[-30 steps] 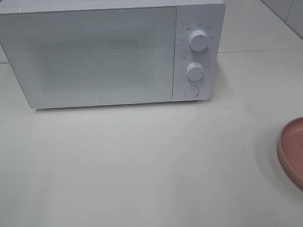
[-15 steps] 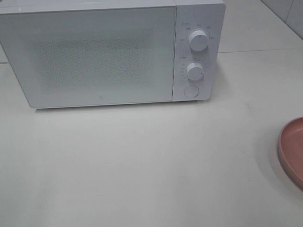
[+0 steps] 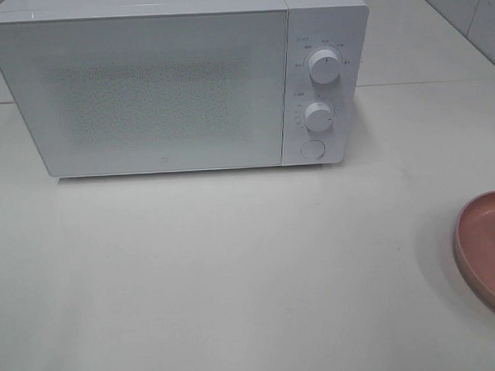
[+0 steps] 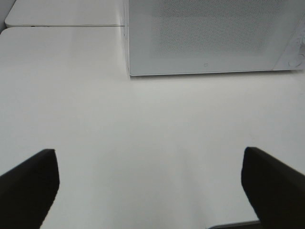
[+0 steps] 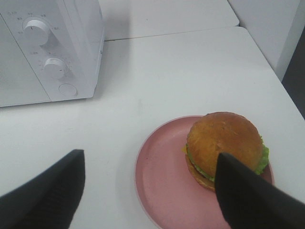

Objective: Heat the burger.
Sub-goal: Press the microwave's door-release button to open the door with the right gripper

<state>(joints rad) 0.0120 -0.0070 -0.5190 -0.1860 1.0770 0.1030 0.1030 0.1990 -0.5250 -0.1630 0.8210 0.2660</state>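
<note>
Count: one burger (image 5: 223, 145), one pink plate (image 5: 167, 181), one white microwave (image 3: 163, 87) with two knobs (image 3: 324, 66) and one round button (image 3: 311, 149), two claws. All of it stands on a white table (image 3: 234, 275).

Burger: sits on the plate, off-centre, toward the rim farthest from the microwave. Bun on top, green lettuce showing at the edge. The high view shows only a slice of the plate at the right border and no burger.

Right claw (image 5: 150, 160): spread wide, gripping nothing, hanging over the plate's near rim. In its wrist view one dark finger (image 5: 248, 195) overlaps the burger's edge, and I cannot tell whether it touches. The other finger is over bare table on the microwave side.

Left claw (image 4: 147, 157): spread wide, gripping nothing, facing the microwave door (image 4: 209, 38) across open table, well apart from burger and plate.

In the way: the microwave door is closed. The control panel with the knobs is on the side nearer the plate, and plate and microwave stand well apart.
</note>
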